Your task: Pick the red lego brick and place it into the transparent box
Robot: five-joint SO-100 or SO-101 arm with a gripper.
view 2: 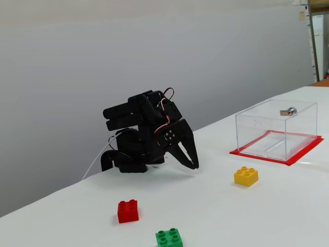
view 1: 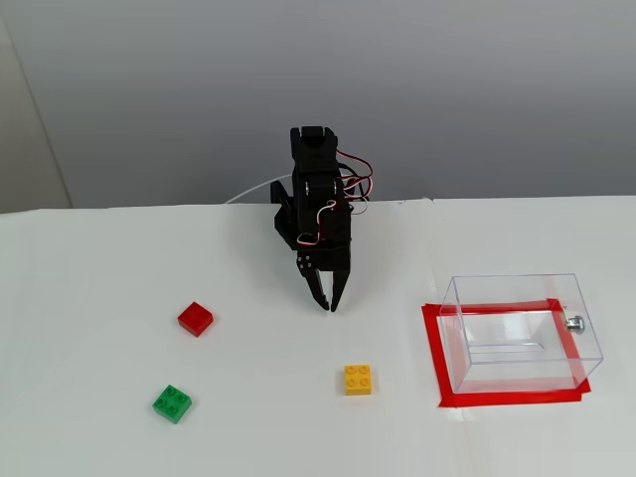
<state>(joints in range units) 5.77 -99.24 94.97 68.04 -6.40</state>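
The red lego brick (view 1: 196, 318) (view 2: 128, 211) lies on the white table, left of the arm in one fixed view and in front of it in the other. The transparent box (view 1: 519, 333) (view 2: 277, 129) stands open-topped at the right inside a red tape outline, with a small silver knob on its side, and nothing shows inside it. My black gripper (view 1: 327, 307) (view 2: 194, 165) points down at the table between brick and box, folded close to the arm's base. Its fingers are together and hold nothing.
A green brick (view 1: 173, 402) (view 2: 169, 239) lies near the front left. A yellow-orange brick (view 1: 358, 380) (view 2: 246, 176) sits between the gripper and the box. The red tape outline (view 1: 434, 358) frames the box. A grey wall stands behind the table.
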